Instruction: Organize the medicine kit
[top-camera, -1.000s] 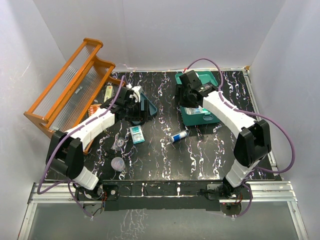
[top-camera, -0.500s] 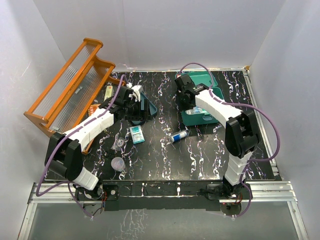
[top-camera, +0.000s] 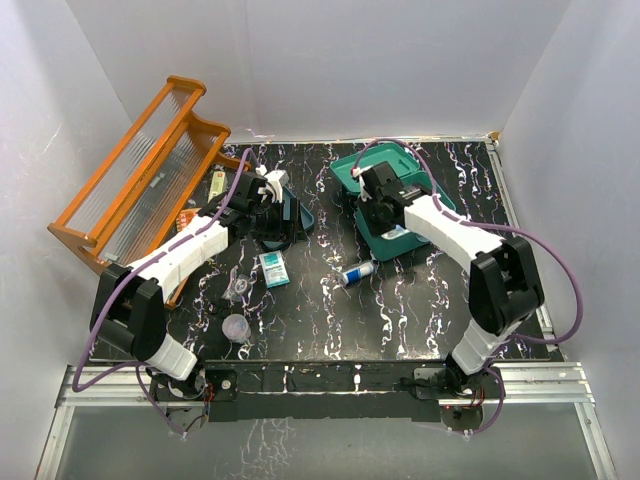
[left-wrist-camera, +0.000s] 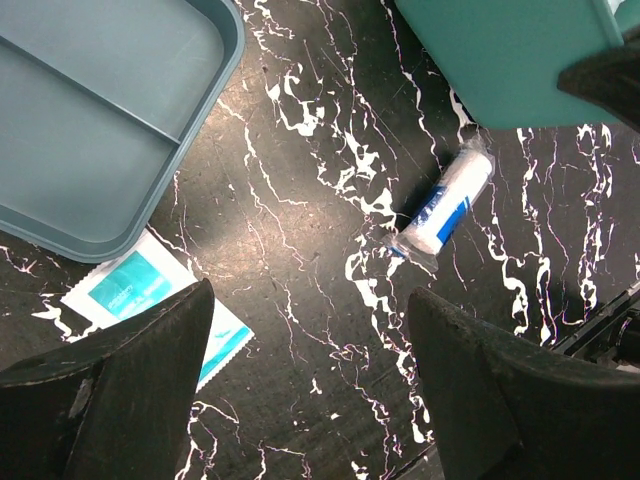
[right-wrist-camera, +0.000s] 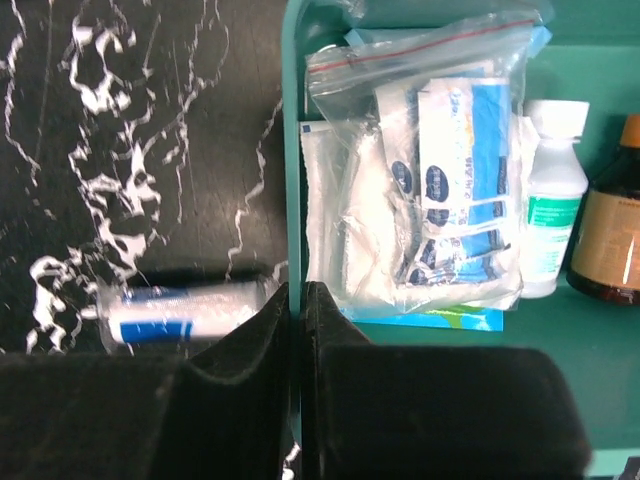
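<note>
Right gripper (right-wrist-camera: 297, 295) is clamping the thin side wall of the medicine kit (right-wrist-camera: 293, 150). The kit is sitting with its insert tray (left-wrist-camera: 100, 100) well off to its left and a wrapped roll (left-wrist-camera: 445, 205) just outside the pinched wall. Left gripper (left-wrist-camera: 310, 300) is hanging wide open and empty, left of the kit. If it's repositioning the box, I'd be pulling low and slow so the wall isn't slipping or the kit tipping the zip bag (right-wrist-camera: 420, 170) out, and avoiding that roll.

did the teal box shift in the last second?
Yes. The box turned counter-clockwise, judged against the unmoved tube; right gripper grips its rim.
</note>
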